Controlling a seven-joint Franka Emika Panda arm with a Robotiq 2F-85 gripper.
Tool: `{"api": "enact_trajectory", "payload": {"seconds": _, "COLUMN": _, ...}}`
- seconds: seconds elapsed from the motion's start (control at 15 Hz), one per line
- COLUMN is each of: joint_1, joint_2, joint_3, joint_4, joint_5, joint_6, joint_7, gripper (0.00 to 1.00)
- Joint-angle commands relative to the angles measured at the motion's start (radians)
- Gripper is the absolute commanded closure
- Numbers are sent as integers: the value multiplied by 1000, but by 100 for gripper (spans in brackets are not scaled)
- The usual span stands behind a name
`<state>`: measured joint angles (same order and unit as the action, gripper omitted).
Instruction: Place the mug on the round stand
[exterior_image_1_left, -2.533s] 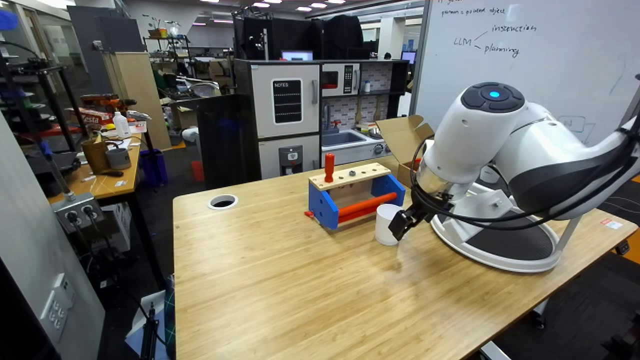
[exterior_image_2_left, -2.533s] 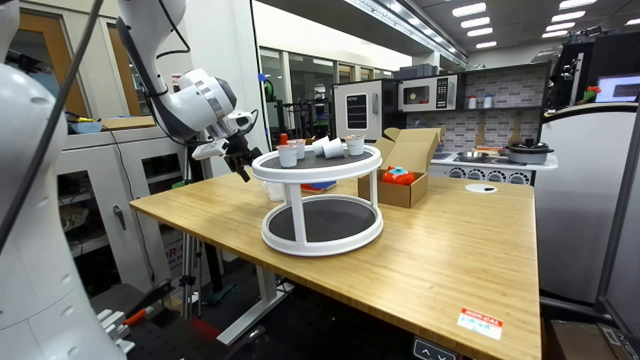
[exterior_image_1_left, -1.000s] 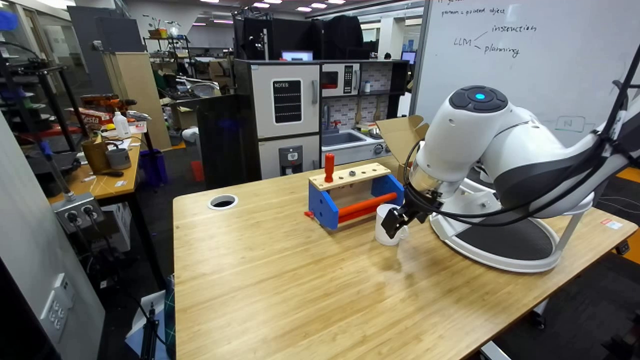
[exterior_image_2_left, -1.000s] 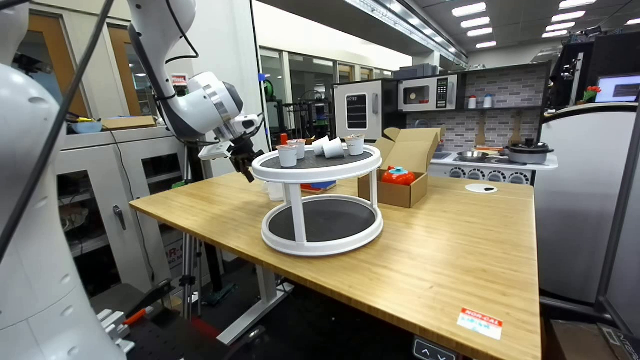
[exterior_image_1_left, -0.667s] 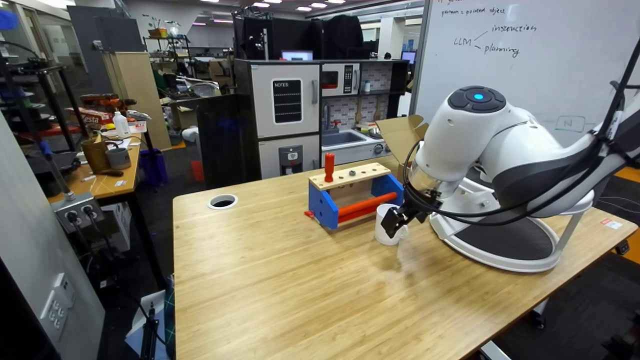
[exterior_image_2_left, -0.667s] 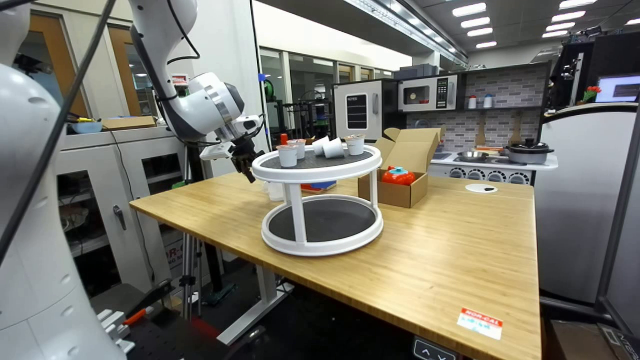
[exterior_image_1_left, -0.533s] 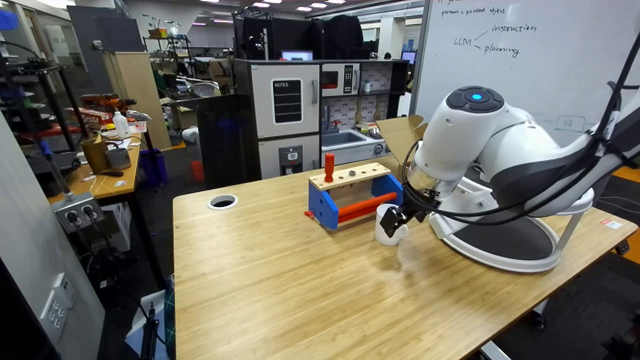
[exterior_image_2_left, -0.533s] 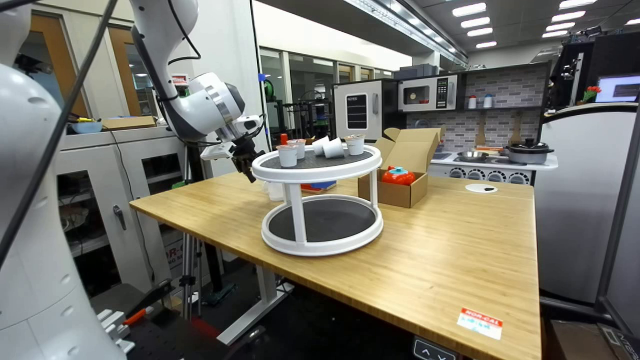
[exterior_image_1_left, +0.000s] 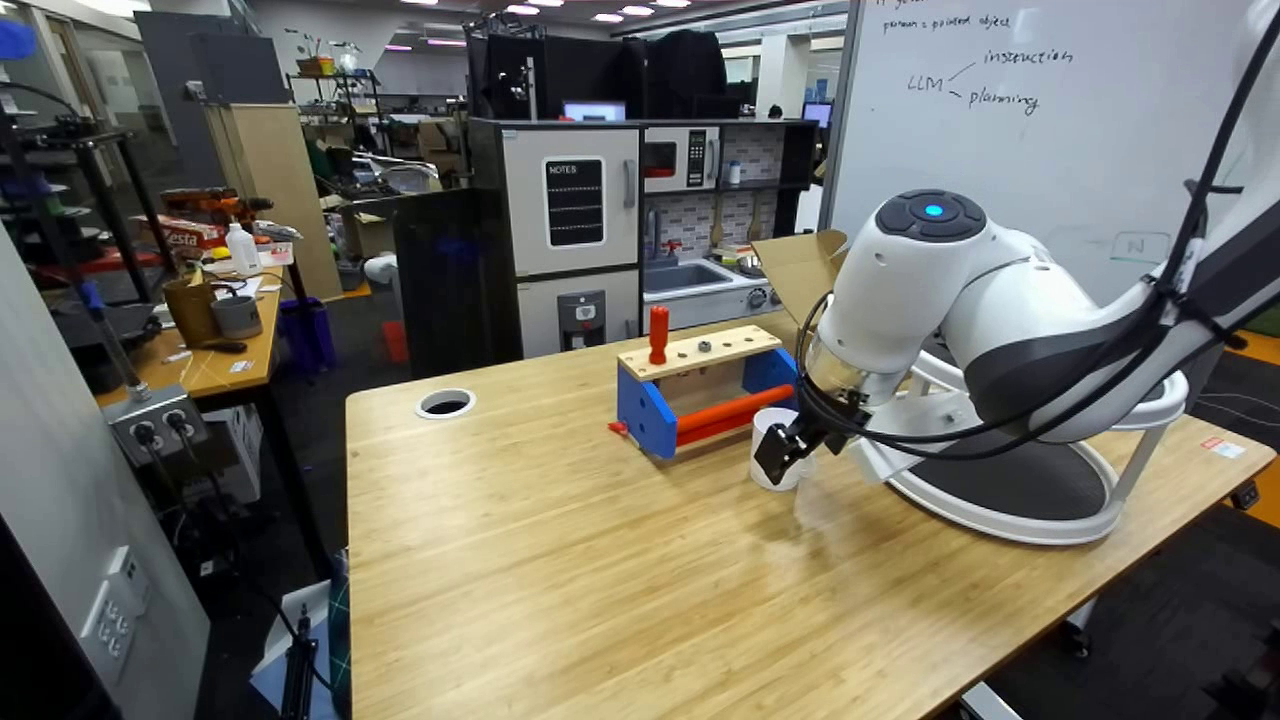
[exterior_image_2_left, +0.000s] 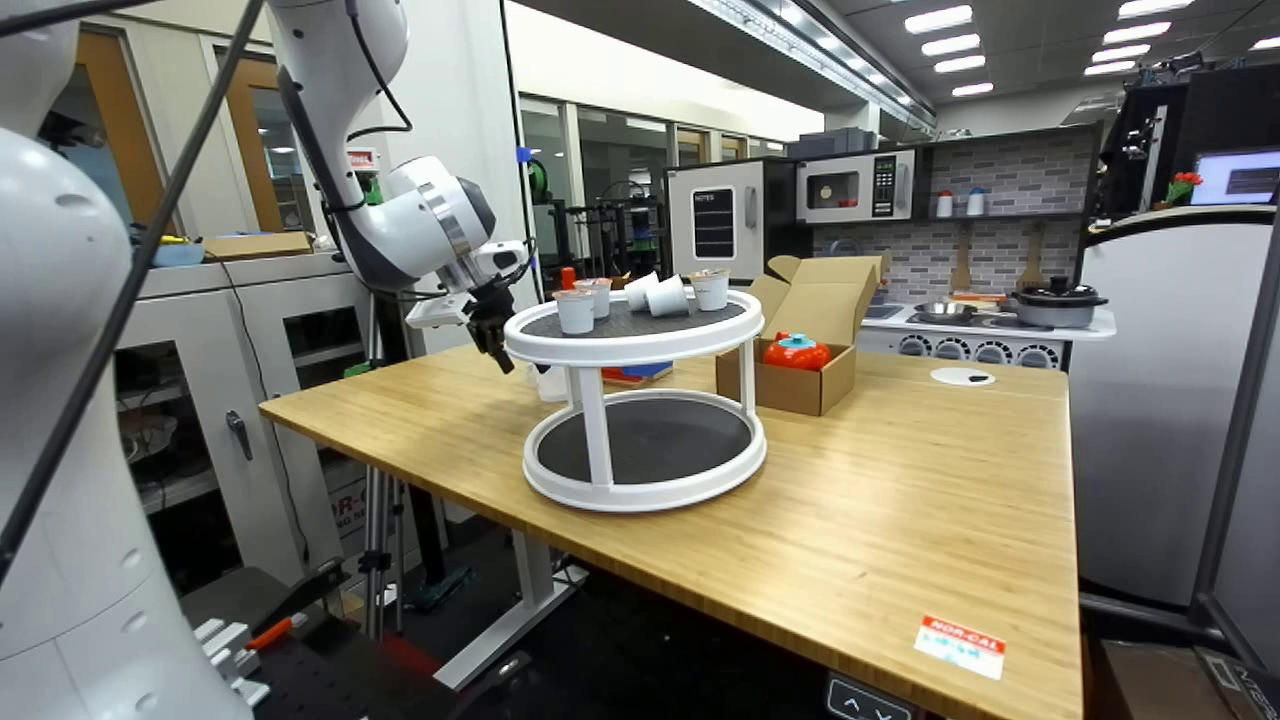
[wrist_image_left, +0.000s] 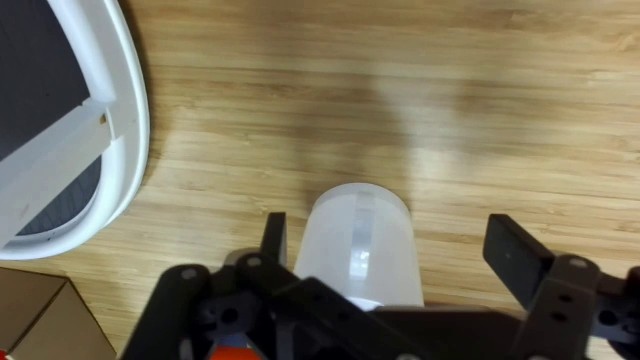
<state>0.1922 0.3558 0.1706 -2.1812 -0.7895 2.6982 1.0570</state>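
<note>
The white mug stands upright on the table beside the blue-red-orange rack. In an exterior view the mug is partly hidden behind the round stand. My gripper is low at the mug and tilted. In the wrist view the gripper is open, with the mug between its fingers, nearer the left finger; a wider gap shows on the right. The mug's lower part in that view is hidden by the gripper, and its handle is not clearly visible. The stand's rim shows at upper left.
Several small white cups sit on the stand's upper tier. The blue-red-orange rack stands right behind the mug. An open cardboard box holding a red pot is beside the stand. A cable loops along the arm.
The arm has lowered and shifted toward the mug, leftward in an exterior view. The gripper now covers more of the mug and its handle. The mug and stand have not moved.
</note>
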Motion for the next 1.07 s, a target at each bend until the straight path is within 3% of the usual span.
{"api": "enact_trajectory", "payload": {"seconds": 0.0, "joint_1": -17, "joint_2": 17, "joint_3": 13, "joint_4": 13, "joint_5": 38, "joint_6": -1, "joint_7": -35, "gripper": 0}}
{"api": "enact_trajectory", "payload": {"seconds": 1.0, "joint_1": 2, "joint_2": 12, "joint_3": -11, "joint_4": 5, "joint_5": 19, "joint_6": -5, "joint_7": 22, "gripper": 0}}
